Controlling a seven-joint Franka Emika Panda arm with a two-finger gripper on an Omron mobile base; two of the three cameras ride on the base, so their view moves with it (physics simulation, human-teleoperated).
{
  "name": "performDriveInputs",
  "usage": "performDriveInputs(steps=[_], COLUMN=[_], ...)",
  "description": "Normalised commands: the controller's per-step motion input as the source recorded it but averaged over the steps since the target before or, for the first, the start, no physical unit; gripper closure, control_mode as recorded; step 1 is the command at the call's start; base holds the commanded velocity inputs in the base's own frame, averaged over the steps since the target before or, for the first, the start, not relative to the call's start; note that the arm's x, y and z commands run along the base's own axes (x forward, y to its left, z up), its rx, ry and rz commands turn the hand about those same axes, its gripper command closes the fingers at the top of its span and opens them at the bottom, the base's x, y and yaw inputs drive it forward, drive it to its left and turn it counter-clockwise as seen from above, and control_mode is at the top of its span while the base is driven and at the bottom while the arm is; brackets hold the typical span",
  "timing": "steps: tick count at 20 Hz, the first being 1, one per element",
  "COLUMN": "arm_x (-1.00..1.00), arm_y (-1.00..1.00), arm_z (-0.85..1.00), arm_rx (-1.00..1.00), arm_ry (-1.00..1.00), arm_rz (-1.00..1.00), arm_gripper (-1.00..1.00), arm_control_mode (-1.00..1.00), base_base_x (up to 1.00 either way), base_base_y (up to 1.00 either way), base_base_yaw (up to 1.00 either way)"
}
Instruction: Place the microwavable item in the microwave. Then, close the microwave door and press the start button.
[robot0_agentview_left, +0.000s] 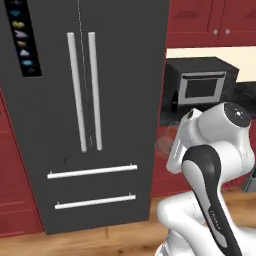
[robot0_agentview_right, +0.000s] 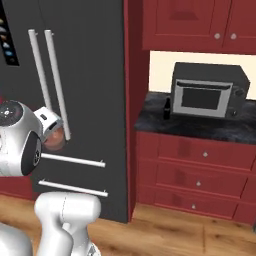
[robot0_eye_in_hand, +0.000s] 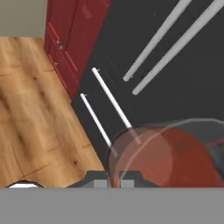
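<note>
The microwavable item, a translucent cup (robot0_eye_in_hand: 170, 155) with reddish-pink contents, sits between my fingertips in the hand view, large and close. My gripper (robot0_eye_in_hand: 114, 179) is shut on it. In the right base view the cup (robot0_agentview_right: 55, 136) hangs at my hand in front of the dark fridge, beside the arm's round joint. In the left base view the cup (robot0_agentview_left: 166, 141) peeks out left of the white forearm. The microwave and its door are out of view.
A tall dark grey fridge (robot0_agentview_left: 115, 75) with grey bar handles (robot0_agentview_right: 50, 80) stands straight ahead. To its right, a dark counter (robot0_agentview_right: 200, 125) carries a grey box appliance (robot0_agentview_right: 207, 90) with silver front and a small dark bottle (robot0_agentview_right: 167, 108). Red drawers (robot0_agentview_right: 195, 170) and wood floor (robot0_eye_in_hand: 39, 113) lie below.
</note>
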Motion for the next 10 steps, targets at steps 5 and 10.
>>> performDriveInputs(steps=[5,10], arm_x=[0.00,0.00], arm_y=[0.00,0.00], arm_z=[0.00,0.00], arm_rx=[0.00,0.00], arm_ry=[0.00,0.00], arm_rz=[0.00,0.00], arm_gripper=[1.00,1.00], arm_control_mode=[1.00,1.00], base_base_x=[0.00,0.15], base_base_y=[0.98,1.00], base_base_yaw=[0.04,0.06])
